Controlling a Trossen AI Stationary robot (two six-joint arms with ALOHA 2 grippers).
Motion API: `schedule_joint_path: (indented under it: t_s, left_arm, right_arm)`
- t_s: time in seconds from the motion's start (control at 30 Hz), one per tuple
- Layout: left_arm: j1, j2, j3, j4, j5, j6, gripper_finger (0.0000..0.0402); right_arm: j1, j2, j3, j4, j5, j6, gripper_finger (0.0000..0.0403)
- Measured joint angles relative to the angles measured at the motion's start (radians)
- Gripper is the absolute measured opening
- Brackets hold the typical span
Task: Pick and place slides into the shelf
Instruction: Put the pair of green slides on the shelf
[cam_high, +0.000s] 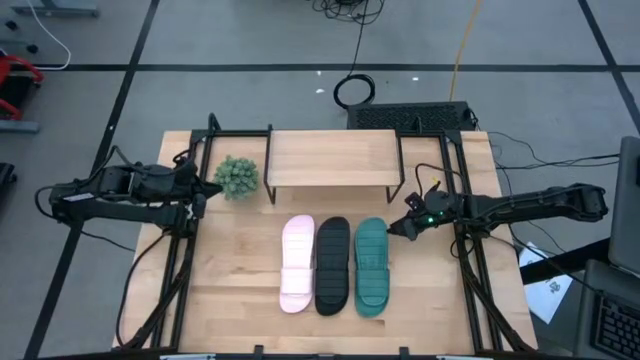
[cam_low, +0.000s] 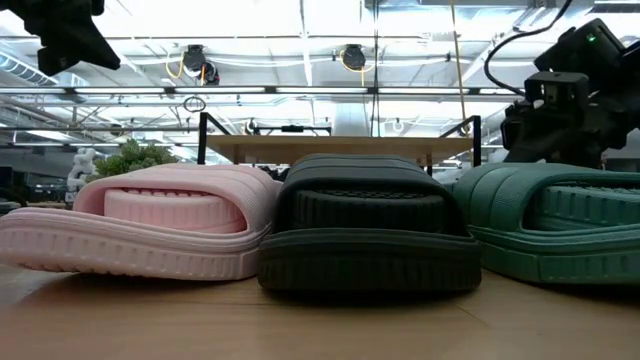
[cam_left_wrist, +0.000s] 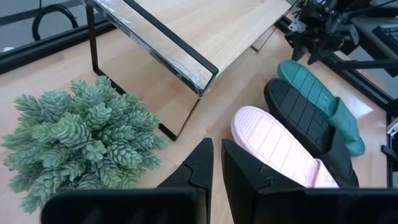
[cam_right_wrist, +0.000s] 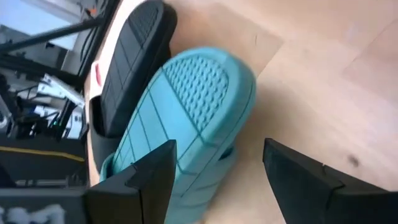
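1. Plant (cam_high: 237, 177), small and green, stands on the wooden surface (cam_high: 240, 290) near the left end of the shelf (cam_high: 332, 157), and it is the leftmost object there.
2. The left hand (cam_high: 205, 190) waits just beside the plant, on its left side. In the left wrist view its two dark fingers (cam_left_wrist: 200, 167) are clenched together and they grasp nothing.
3. The shelf stands at the far middle of the surface. It has a light plank top and thin black legs. No slide lies on it or under it.
4. The three slides lie side by side in front of the shelf, soles downward, and the neighbours touch each other.
5. The pink slide (cam_high: 297, 263) is on the left of the row.
6. The black slide (cam_high: 332, 265) is in the middle, between the other two.
7. The teal slide (cam_high: 371, 265) is on the right of the row.
8. The right hand (cam_high: 406, 228) hovers just beside the far right corner of the teal slide. In the right wrist view its fingers (cam_right_wrist: 149, 174) stand wide apart, released, with the ribbed teal footbed between and below them. They do not grasp it.
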Motion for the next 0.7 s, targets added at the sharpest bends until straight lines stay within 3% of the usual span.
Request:
schedule_joint_path:
  t_s: [0.2,0.7]
  left_arm:
    - [0.000,0.000,0.000,0.001,0.000,0.013,0.0033]
    - [0.000,0.000,0.000,0.001,0.003,0.013,0.0033]
  right_arm:
    - [0.000,0.002,0.000,0.006,0.068,-0.007,0.0230]
    - [0.000,0.125,0.000,0.123,0.100,0.005,0.0230]
